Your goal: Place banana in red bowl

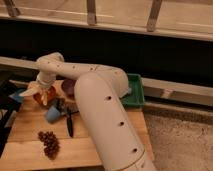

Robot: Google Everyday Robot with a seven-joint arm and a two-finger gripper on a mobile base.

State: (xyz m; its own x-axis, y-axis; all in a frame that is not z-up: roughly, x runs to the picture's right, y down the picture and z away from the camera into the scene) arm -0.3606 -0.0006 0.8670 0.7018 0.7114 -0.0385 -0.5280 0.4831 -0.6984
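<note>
Hand (42,95) over red bowl (40,96), holding banana (29,91)

The tool (44,92) hangs low over the red bowl (44,96) at the bench's (25,150) far left, with the banana (30,91) hanging down over the bowl. Purple bowl (68,87) just beside; dark grapes (49,142) sit nearer.

At the table's (30,150) far left edge, a pale-yellow banana (29,92) is being held by the white gripper (44,94) over the orange-red bowl (45,96); dark-red grapes (49,143) are being shown near the front edge.
</note>
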